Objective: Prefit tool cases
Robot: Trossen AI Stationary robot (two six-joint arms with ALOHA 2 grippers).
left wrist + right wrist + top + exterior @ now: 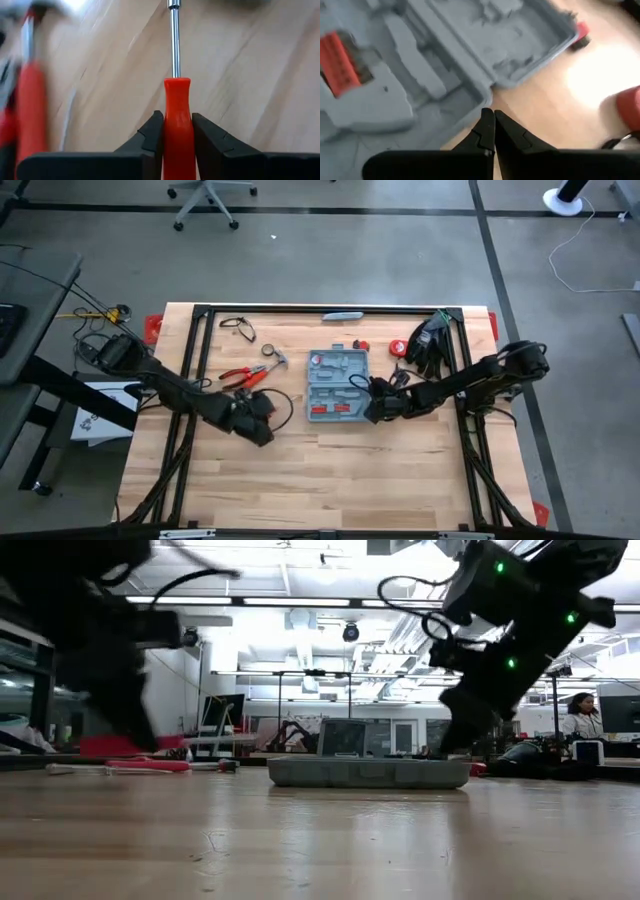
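The blue-grey tool case (pixel 335 385) lies open on the table's middle, with a red insert (pixel 339 62) in one half. My left gripper (pixel 258 408) is left of the case, shut on a red-handled screwdriver (pixel 176 100). Its steel shaft (pixel 174 40) points forward, away from the fingers. My right gripper (pixel 493 125) is shut with nothing between its fingers. It hangs at the case's right edge (pixel 378 405); I cannot tell whether it touches the case. My left gripper pinches the screwdriver's red handle (pixel 177 125) between its two fingers, one on each side. The fingers slant downward and lie along the tool, so the shaft runs out ahead of them. Whether the tip rests on the table I cannot tell.
Red pliers (pixel 243 377) and a hammer (pixel 275 360) lie left of the case, close to my left gripper. Glasses (pixel 237 327), a slim grey bar (pixel 345 316) and black gloves (pixel 428 340) lie toward the far edge. A person (pixel 580 715) sits beyond the table.
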